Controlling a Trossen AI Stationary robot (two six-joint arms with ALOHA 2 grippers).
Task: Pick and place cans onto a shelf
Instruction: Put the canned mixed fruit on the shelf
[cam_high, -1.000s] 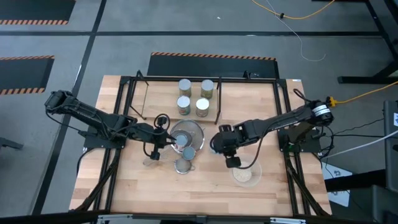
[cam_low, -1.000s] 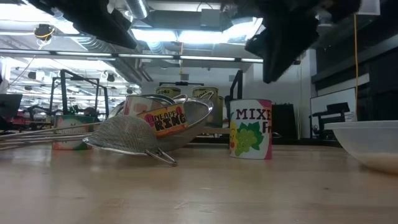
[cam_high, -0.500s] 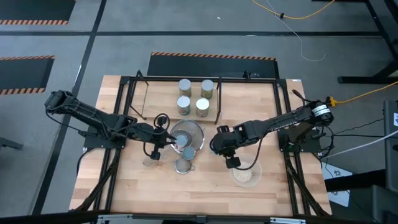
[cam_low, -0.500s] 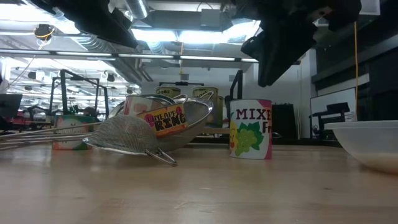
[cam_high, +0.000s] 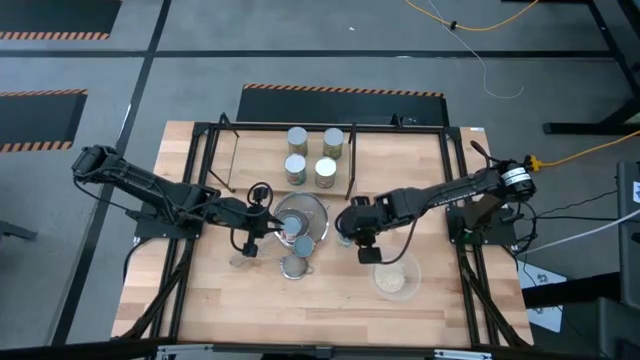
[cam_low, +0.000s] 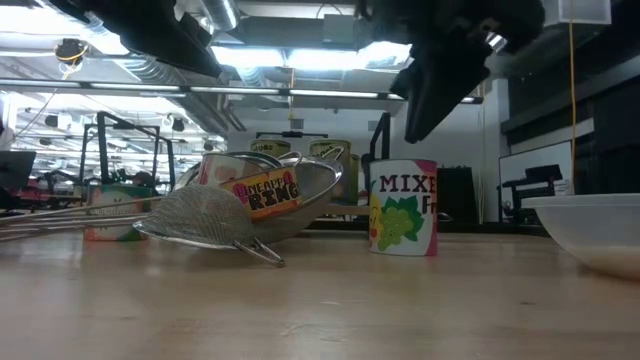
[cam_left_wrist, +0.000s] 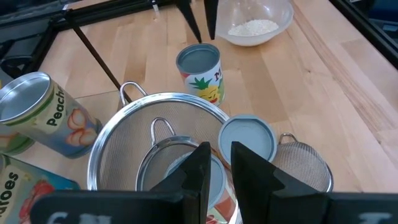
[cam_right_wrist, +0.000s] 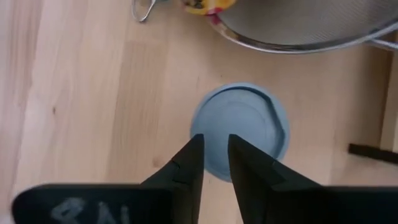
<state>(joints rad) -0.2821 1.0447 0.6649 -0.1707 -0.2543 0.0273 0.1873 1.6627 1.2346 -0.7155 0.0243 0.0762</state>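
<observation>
while four cans (cam_high: 310, 156) already stood inside the shelf (cam_high: 232, 158) at the table's twelve o'clock, the high view showed the job only partly done — several tins were left among the strainers near the centre. there the left gripper (cam_high: 262, 222) hung at the nine o'clock edge of the big strainer (cam_high: 303, 214), and the right gripper (cam_high: 345, 228) sat at that strainer's three o'clock, over a blue-topped can mostly hidden under it. the glass bowl (cam_high: 396, 277) lay toward five o'clock.

in the low view the mixed-fruit can (cam_low: 404, 207) stood upright on the wood, untouched, with the dark right arm hanging above it, at its twelve o'clock. a tin (cam_low: 262, 190) lay tilted in the strainers at its nine o'clock, and one more can (cam_low: 112, 209) stood farther that way.

the left wrist view showed that arm's fingers (cam_left_wrist: 198, 167) close together with a narrow gap, gripping nothing, above a tin lying in the nested strainers. a peach can (cam_left_wrist: 45, 116) stood upright on the shelf beyond the large one, and a blue-topped tin (cam_left_wrist: 247, 139) stood just beside its rim.

the right wrist view looked straight down on the blue lid (cam_right_wrist: 240, 130); its fingers (cam_right_wrist: 186, 162) were nearly pressed together — not yet around the can. by my reading, they would need to spread before descending; about five cans remained.
</observation>
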